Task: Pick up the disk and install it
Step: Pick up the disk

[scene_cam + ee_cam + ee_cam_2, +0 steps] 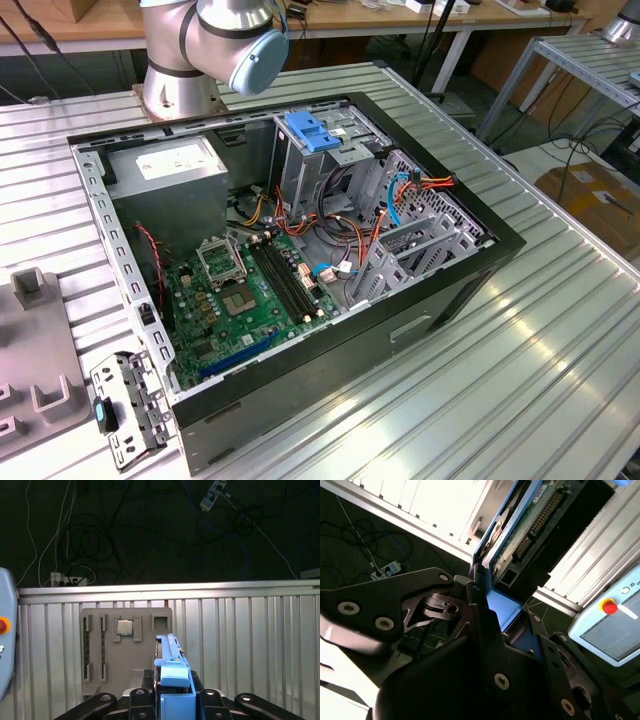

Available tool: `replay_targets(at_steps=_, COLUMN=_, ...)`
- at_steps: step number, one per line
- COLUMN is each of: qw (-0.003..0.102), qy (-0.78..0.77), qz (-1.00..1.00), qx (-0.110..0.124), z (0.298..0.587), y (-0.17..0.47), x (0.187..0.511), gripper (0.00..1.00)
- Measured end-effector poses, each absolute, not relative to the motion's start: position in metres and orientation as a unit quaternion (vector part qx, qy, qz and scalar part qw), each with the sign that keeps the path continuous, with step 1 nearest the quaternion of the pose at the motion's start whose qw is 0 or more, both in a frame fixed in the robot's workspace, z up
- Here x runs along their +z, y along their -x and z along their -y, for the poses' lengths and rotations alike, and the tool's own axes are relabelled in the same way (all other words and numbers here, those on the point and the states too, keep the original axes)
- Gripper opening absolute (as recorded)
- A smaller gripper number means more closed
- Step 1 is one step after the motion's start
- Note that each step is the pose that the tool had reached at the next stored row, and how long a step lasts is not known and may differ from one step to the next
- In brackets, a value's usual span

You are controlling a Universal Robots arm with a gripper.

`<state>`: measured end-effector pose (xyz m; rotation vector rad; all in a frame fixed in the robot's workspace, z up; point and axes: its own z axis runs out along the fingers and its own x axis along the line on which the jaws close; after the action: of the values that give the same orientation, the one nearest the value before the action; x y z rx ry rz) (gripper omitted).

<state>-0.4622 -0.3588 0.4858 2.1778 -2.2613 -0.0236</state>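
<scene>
In both wrist views my gripper (172,696) is shut on the disk (172,666), which I hold on edge above the ribbed metal table (240,645). The disk's blue carrier frame stands between the black fingers (100,702). In the second wrist view the disk (522,532) shows its green circuit board underside and blue frame edge, clamped by the gripper (502,612). The open computer case (470,270) lies on the table in the exterior view, with the arm's base (215,40) behind it.
Inside the case are a drive cage with a blue latch (320,135), a grey power-supply box (165,165), a green motherboard (250,290) and loose cables. A grey fixture plate (127,650) holding a chip (124,627) lies below the gripper. A pendant (612,625) sits nearby.
</scene>
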Motion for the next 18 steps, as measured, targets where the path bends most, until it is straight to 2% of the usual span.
replay_targets(at_steps=18, qw=0.001, qy=-0.694, qz=0.720, qx=-0.008, z=0.3589, y=0.4529, x=0.4931, gripper=0.37)
